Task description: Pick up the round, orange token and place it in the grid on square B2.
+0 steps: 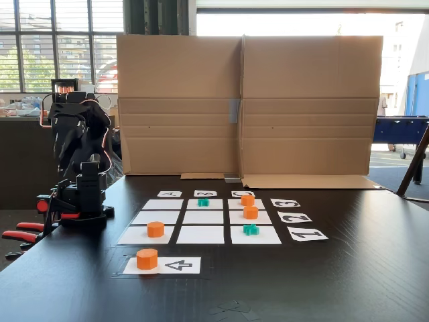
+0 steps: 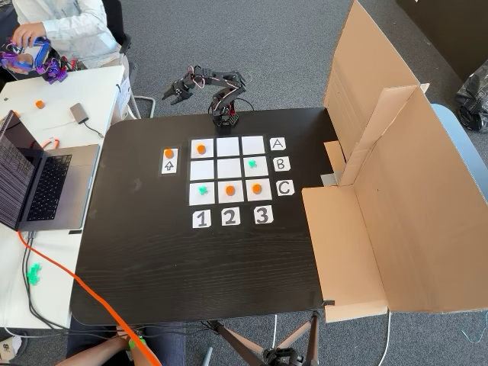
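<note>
The orange token (image 1: pixel 147 258) sits on the arrow sheet (image 1: pixel 179 265), staged for pickup I'd guess. Square B2 (image 1: pixel 203 217) is bare. Arm's folded away, gripper (image 2: pixel 174 94) hanging off-table, looks open and empty.

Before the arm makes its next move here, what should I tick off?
1. Orange token sits upright on the arrow sheet, nothing touching it: ok.
2. Square B2 is bare: ok.
3. Grid papers lie flat on the table: ok.
4. Arm is folded at the table's edge, off the grid: ok.
5. Gripper fingers open for a grasp: cannot tell.
</note>
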{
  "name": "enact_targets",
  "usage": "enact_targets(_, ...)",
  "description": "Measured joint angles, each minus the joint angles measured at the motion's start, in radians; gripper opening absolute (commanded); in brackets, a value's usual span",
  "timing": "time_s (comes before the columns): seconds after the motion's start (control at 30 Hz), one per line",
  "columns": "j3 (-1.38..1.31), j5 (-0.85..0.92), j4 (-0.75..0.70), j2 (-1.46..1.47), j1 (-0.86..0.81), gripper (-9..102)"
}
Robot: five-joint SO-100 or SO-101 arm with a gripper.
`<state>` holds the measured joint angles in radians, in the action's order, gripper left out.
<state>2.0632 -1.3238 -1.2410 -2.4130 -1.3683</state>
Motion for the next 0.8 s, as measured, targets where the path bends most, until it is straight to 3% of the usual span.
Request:
enact_targets(0.37,-0.314,0.137,-0.265,0.385,0.127,30)
enact_targets(0.8,-0.592,0.284,-0.316,0.801,0.221,34)
